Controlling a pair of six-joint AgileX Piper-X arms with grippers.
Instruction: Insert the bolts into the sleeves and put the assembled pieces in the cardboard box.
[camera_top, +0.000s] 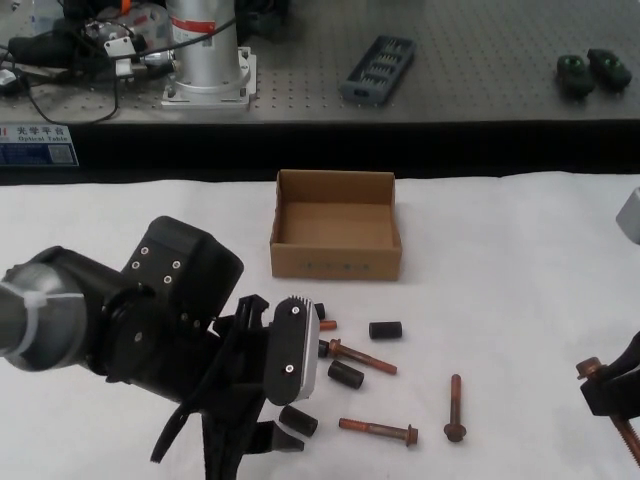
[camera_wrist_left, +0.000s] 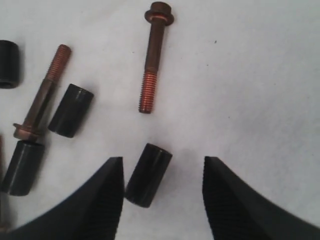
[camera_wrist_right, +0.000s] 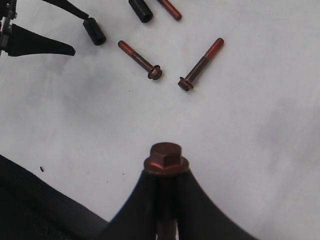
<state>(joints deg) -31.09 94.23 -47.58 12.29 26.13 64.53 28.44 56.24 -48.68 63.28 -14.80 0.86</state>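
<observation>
Box (camera_top: 335, 262) empty, no piece assembled. Left pincer (camera_wrist_left: 162, 161), jaws apart, straddles a sleeve (camera_wrist_left: 147, 177); right pincer (camera_wrist_right: 165, 202) clamps a bolt (camera_wrist_right: 166, 159). Other bolts (camera_top: 378, 430) and sleeves (camera_top: 385, 330) lie loose.

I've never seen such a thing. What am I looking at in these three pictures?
A robot with two arms, each ending in a two-finger gripper. One picture looks down from behind the arms; the other two come from cameras on the wrists. On the white cover lie coppery bolts, short black sleeves and a cardboard box. The left gripper is open, its fingers on either side of one lying sleeve. The right gripper is shut on a bolt.
</observation>
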